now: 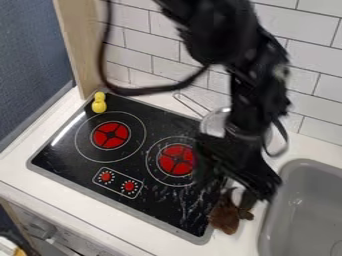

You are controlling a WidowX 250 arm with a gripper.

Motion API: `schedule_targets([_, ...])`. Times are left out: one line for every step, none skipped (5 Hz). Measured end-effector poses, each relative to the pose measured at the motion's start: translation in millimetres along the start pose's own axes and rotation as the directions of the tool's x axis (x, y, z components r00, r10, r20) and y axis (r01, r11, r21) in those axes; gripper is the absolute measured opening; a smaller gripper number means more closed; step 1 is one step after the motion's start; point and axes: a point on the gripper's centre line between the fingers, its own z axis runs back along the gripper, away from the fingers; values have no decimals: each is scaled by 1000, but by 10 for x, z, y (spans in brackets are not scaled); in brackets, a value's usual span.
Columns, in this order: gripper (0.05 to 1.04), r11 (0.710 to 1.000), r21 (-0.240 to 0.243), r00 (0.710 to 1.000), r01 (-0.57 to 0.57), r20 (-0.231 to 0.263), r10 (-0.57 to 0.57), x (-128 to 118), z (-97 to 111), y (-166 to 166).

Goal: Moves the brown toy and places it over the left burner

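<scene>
Since the toy (226,218) looks soft and light, we'd take it round the middle; we cannot tell how open the gripper (239,195) is or whether it holds anything.

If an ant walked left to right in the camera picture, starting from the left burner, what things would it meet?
Left burner → right burner → brown toy → sink
</scene>
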Motion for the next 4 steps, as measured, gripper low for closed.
schedule_targets([1000, 1000, 26, 1000, 13, -20, -13, 47, -155, -75])
schedule_targets([1001, 997, 74, 1000, 15, -14, -14, 62, -225, -159])
schedule_targets([958, 995, 97, 1000, 8, -26, -5, 73, -328, -154])
schedule_targets([681, 996, 88, 1000, 8, -16, -6, 88, -335, -158])
